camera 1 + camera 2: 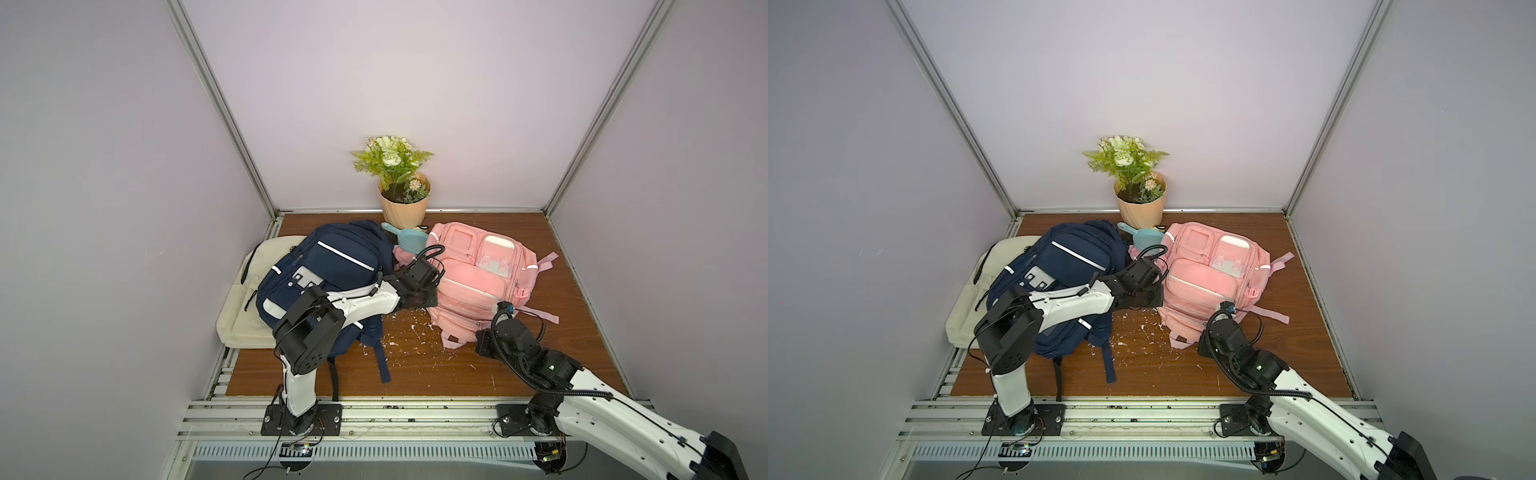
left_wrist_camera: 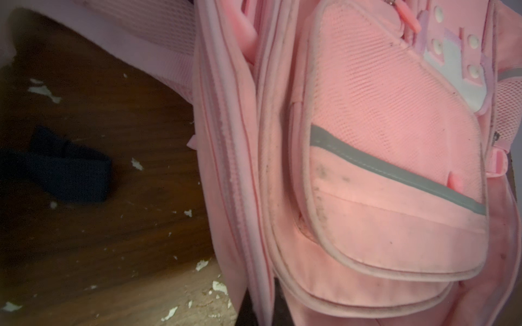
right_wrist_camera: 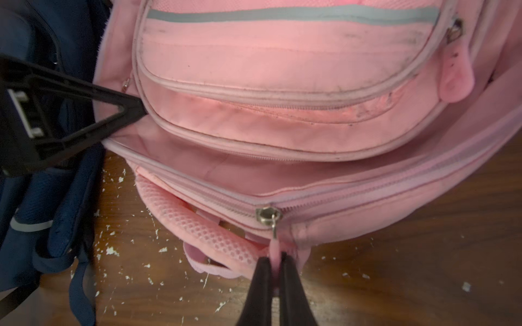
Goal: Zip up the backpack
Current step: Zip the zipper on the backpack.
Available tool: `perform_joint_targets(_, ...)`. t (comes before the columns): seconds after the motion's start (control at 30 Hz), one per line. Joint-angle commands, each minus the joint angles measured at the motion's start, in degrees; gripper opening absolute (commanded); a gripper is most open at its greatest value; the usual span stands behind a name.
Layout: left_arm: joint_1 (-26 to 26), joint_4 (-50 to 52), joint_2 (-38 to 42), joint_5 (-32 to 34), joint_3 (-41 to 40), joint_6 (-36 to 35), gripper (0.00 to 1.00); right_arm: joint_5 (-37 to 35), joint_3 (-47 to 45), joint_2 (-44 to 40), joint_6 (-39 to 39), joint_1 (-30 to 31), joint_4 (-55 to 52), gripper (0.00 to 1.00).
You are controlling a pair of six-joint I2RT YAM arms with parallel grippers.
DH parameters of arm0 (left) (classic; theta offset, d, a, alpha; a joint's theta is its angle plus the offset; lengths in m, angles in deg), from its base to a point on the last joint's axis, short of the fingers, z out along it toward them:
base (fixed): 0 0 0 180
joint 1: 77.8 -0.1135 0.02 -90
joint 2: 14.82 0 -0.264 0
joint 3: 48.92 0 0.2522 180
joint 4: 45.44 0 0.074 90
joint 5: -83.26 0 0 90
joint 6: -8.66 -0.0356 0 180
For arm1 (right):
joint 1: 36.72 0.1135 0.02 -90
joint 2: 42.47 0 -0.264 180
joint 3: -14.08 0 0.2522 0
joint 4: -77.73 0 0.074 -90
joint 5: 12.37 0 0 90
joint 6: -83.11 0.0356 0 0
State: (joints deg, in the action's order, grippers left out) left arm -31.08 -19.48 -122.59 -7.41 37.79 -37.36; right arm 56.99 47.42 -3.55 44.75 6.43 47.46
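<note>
Right end effector (image 3: 275, 258): closed, fingers pinching the pink pull tab (image 3: 274, 247) that hangs from the metal zipper slider (image 3: 268, 213).

Left end effector (image 3: 141, 108): closed, tips against the fabric at the end of the open zip away from the slider. Whether cloth is pinched cannot be told.

Pink backpack (image 1: 469, 282): lies front panel up on the right half of the counter (image 1: 415, 374), nearer the far edge. Its main compartment gapes between the slider and the left end effector.

Navy backpack (image 1: 328, 266): on the left half of the counter, just beside the pink one, partly atop a cream bag (image 1: 245, 307) at the left edge.

Potted plant (image 1: 403, 199): upright, at the middle of the far edge.

Blue scoop (image 1: 409, 241): between the pot and the two backpacks.

White flecks (image 1: 407, 332): scattered on bare wood between the two backpacks, toward the near edge.
</note>
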Motion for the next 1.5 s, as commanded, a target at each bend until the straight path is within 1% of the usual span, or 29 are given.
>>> perform_joint_targets(0.0, -2.9, 0.4, -1.3, 8.0, 6.1, -3.2, 0.0, -2.6, 0.7, 0.1, 0.1, -0.9, -5.0, 0.0)
perform_joint_targets(0.07, -3.0, 1.6, -2.8, 7.6, 10.4, -4.1, 0.0, 1.3, 0.6, 1.1, -3.0, -0.9, -1.1, 0.0)
perform_joint_targets(0.1, -2.9, 2.6, -3.9, 7.3, 13.9, -4.7, 0.0, 4.6, 0.6, 1.8, -4.8, -0.9, 1.6, 0.0)
perform_joint_targets(0.2, -2.9, 6.4, -7.9, 7.4, 22.7, -6.6, 0.01, 11.6, 0.4, 4.2, -7.2, -0.2, 9.1, 0.0)
perform_joint_targets(0.3, -3.3, 8.1, -10.4, 7.1, 27.5, -7.4, 0.08, 14.7, 0.9, 8.0, -7.5, 1.4, 15.7, 0.0)
perform_joint_targets(0.37, -3.7, 8.3, -10.9, 6.4, 27.7, -7.0, 0.14, 15.2, 2.0, 11.3, -7.3, 2.6, 19.3, 0.0)
perform_joint_targets(0.47, -4.0, 7.5, -9.3, 6.4, 23.7, -5.7, 0.3, 15.6, 4.1, 15.8, -6.4, 3.8, 24.3, 0.0)
perform_joint_targets(0.57, -3.9, 5.1, -5.4, 5.3, 16.3, -3.7, 0.48, 15.1, 5.9, 19.6, -5.9, 4.3, 27.6, 0.0)
perform_joint_targets(0.63, -3.7, 3.0, -1.4, 4.2, 9.1, -1.7, 0.58, 14.6, 7.1, 21.6, -6.0, 4.4, 28.2, 0.0)
perform_joint_targets(0.73, -2.3, 0.1, 5.8, 4.8, -0.6, 1.3, 0.69, 14.9, 8.6, 23.6, -7.0, 4.5, 28.6, 0.0)
perform_joint_targets(0.8, -0.6, -2.1, 9.9, 5.1, -6.0, 3.2, 0.74, 15.4, 9.0, 24.6, -7.4, 4.7, 29.4, 0.0)
perform_joint_targets(0.83, 0.1, -3.5, 11.3, 4.5, -8.5, 4.1, 0.75, 15.7, 9.0, 25.1, -7.5, 5.0, 29.9, 0.0)
perform_joint_targets(0.93, 1.9, -9.4, 13.4, 1.2, -13.9, 6.7, 0.76, 15.8, 9.2, 26.7, -7.9, 6.6, 31.7, 0.0)
perform_joint_targets(1.07, 2.7, -16.9, 13.9, -2.4, -18.7, 9.3, 0.77, 14.4, 10.3, 28.7, -8.1, 9.7, 32.8, 0.0)
perform_joint_targets(1.1, 3.0, -18.0, 13.9, -2.7, -19.5, 9.7, 0.76, 14.1, 10.5, 29.1, -7.9, 10.3, 32.9, 0.0)
perform_joint_targets(1.2, 3.4, -17.1, 12.9, -2.7, -19.6, 10.0, 0.73, 13.3, 10.4, 29.6, -7.2, 11.3, 33.5, 0.0)
perform_joint_targets(1.23, 3.4, -16.7, 12.5, -2.9, -19.5, 10.0, 0.71, 13.1, 10.3, 29.6, -7.1, 11.4, 33.6, 0.0)
perform_joint_targets(1.33, 3.4, -16.5, 10.7, -3.6, -19.9, 10.4, 0.59, 12.8, 10.4, 29.6, -7.3, 11.5, 33.4, 0.0)
perform_joint_targets(1.4, 3.4, -15.8, 10.1, -3.3, -19.7, 10.4, 0.47, 12.5, 11.0, 29.6, -7.4, 11.6, 32.3, 0.0)
perform_joint_targets(1.47, 3.4, -13.9, 10.1, -1.4, -18.8, 9.9, 0.37, 11.2, 11.3, 29.1, -7.1, 11.6, 29.5, 0.0)
